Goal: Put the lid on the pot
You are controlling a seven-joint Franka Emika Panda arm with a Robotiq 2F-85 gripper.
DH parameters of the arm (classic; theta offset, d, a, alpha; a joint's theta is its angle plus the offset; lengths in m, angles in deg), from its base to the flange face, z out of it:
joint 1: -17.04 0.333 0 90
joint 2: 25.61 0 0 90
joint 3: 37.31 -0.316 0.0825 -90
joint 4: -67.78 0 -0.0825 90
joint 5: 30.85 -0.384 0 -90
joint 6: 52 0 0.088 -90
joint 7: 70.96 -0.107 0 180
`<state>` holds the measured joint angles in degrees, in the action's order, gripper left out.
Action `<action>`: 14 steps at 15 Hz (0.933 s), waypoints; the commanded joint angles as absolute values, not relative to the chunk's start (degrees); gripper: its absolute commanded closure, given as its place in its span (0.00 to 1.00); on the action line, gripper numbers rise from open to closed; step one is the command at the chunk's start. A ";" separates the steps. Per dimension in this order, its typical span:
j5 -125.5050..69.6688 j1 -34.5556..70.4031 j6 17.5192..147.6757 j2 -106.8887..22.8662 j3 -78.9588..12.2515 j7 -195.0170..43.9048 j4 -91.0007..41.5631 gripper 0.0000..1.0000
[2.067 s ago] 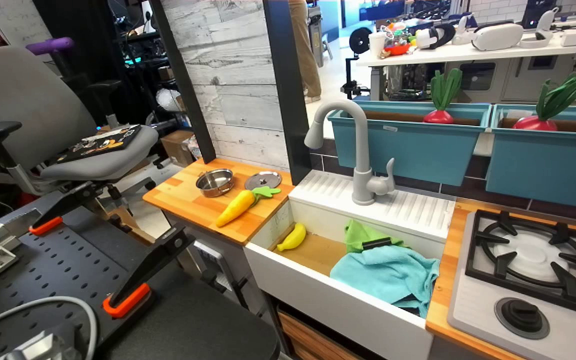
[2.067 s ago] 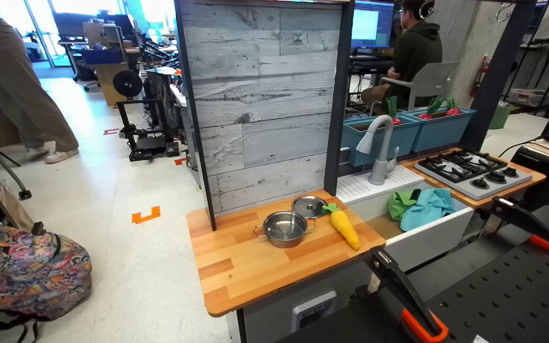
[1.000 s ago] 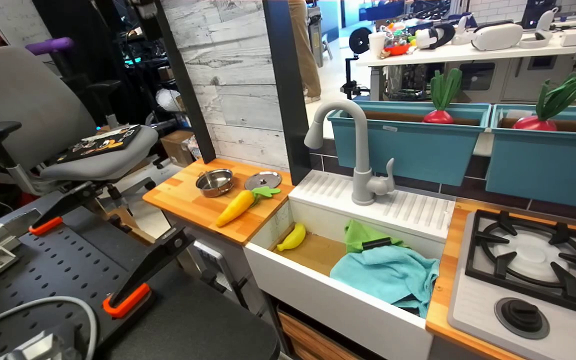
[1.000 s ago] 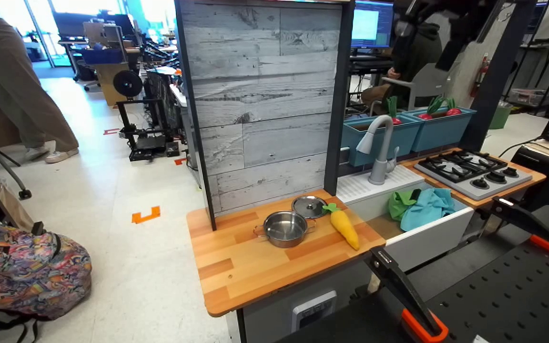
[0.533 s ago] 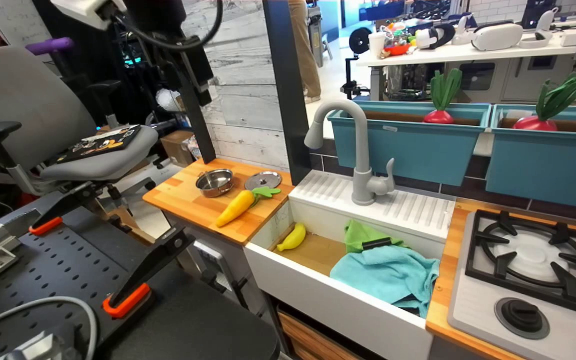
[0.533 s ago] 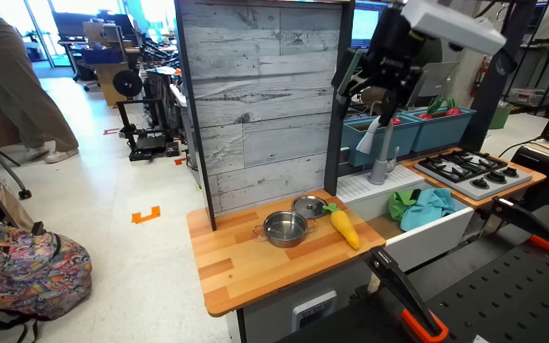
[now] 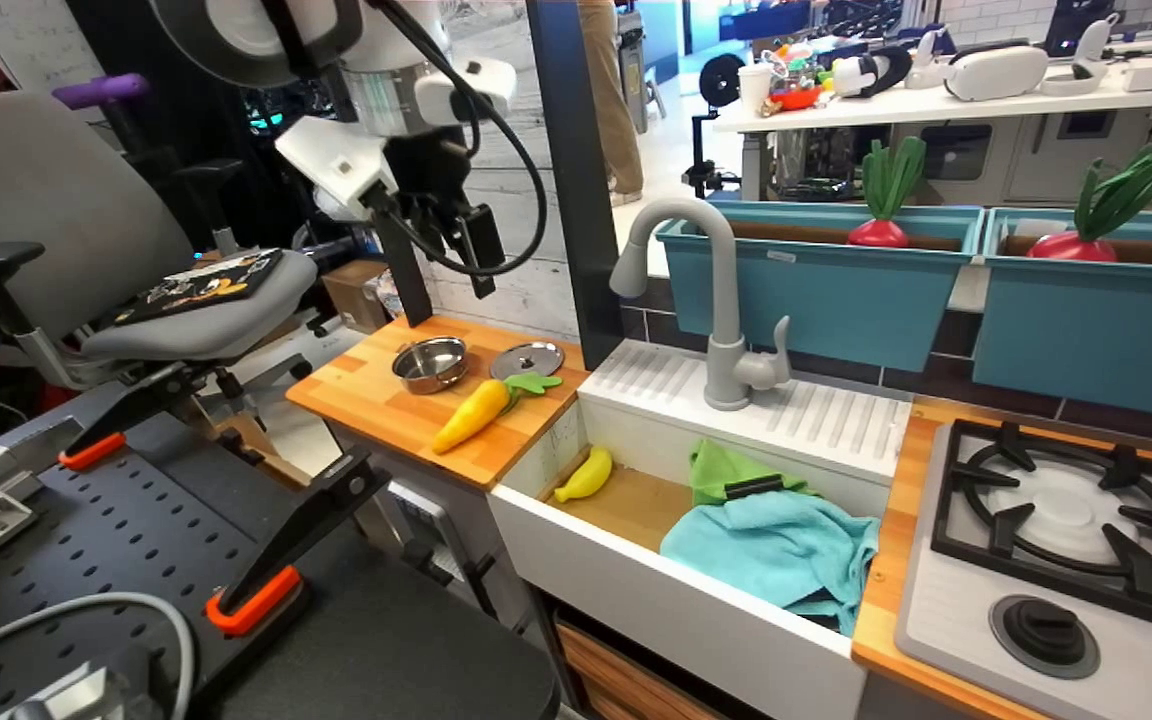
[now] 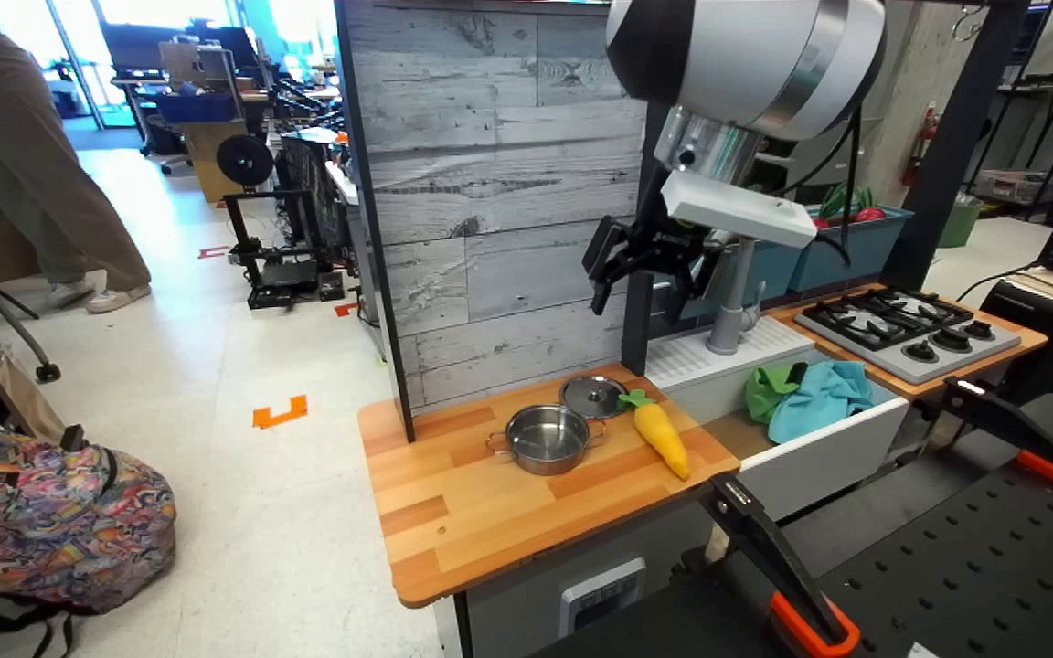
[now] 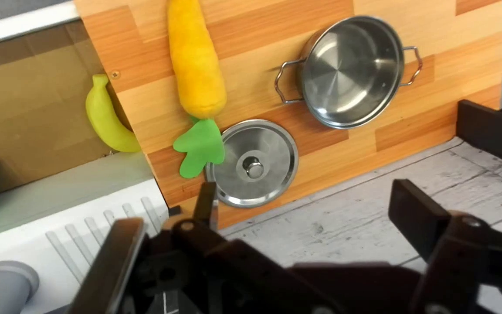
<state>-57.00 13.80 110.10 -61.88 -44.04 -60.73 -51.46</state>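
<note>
"How does the black two-fingered gripper [image 8: 638, 305] stand?"

"Fingers [image 9: 414, 213] well apart, above the light-brown wooden table [image 8: 481, 539]."

"And the small, round, shiny silver metal pot [image 9: 353, 72]?"

"Upright on the table, its inside in view, between the edge along the grey plank-patterned panel [image 8: 508, 183] and the edge opposite."

"The flat round silver metal lid [image 9: 257, 153]?"

"On the table too, knob [image 9: 255, 170] up, near the pot but apart from it, by the corner where the panel's edge meets the edge along the white sink [image 7: 676, 630]."

"What lies next to it?"

"A yellow-orange carrot-shaped toy [image 8: 661, 443], along the sink-side edge, its tip toward the edge opposite the panel. In the wrist view its green leaves [image 9: 203, 146] overlap the lid's rim."

"And past that sink-side edge?"

"A curved yellow banana [image 9: 111, 120], in the sink, just beside the table."
</note>
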 commanded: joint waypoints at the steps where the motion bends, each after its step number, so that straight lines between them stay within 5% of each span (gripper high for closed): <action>1: -53.33 12.91 111.88 -71.26 -44.13 -65.42 -42.48 0.00; 14: -43.65 19.96 108.31 -84.95 -37.81 -79.74 -28.07 0.00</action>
<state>-46.17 17.68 110.00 -82.16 -39.71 -76.93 -32.39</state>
